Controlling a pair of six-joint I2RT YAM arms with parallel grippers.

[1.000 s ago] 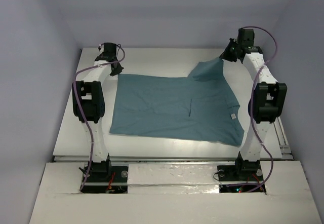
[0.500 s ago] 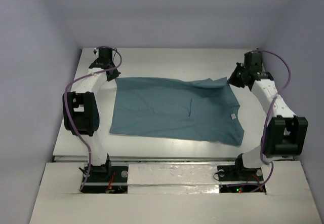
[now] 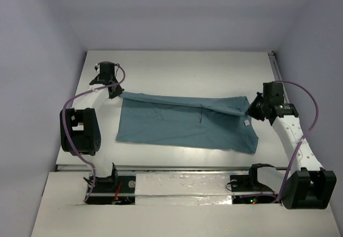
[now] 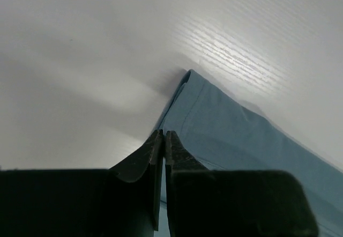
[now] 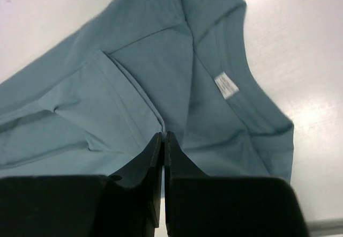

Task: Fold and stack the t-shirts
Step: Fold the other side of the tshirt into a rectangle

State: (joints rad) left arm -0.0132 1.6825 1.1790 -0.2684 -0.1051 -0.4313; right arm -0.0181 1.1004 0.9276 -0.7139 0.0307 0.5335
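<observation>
**A:** What has your left arm got?

**B:** At the upper left of the overhead view, my left pincer point(image 3: 118, 92) is squeezed fully together on the far left corner of the t-shirt point(image 3: 182, 127). From the wrist, my two fingers point(image 4: 142, 162) meet with no gap, and teal cloth runs out from under them toward the lower right.

**A:** And where is the shirt?

**B:** It is spread across the middle of the white table point(image 3: 177, 65). Its far side is being folded over toward the near side, and the near part lies flat. The small white label point(image 3: 247, 123) is at its right end.

**A:** And the right arm?

**B:** At the right of the frame, my right pincer point(image 3: 252, 110) is clamped on a fold of the same cloth, just above the label. In the wrist view the fold runs straight into my closed fingertips.
</observation>
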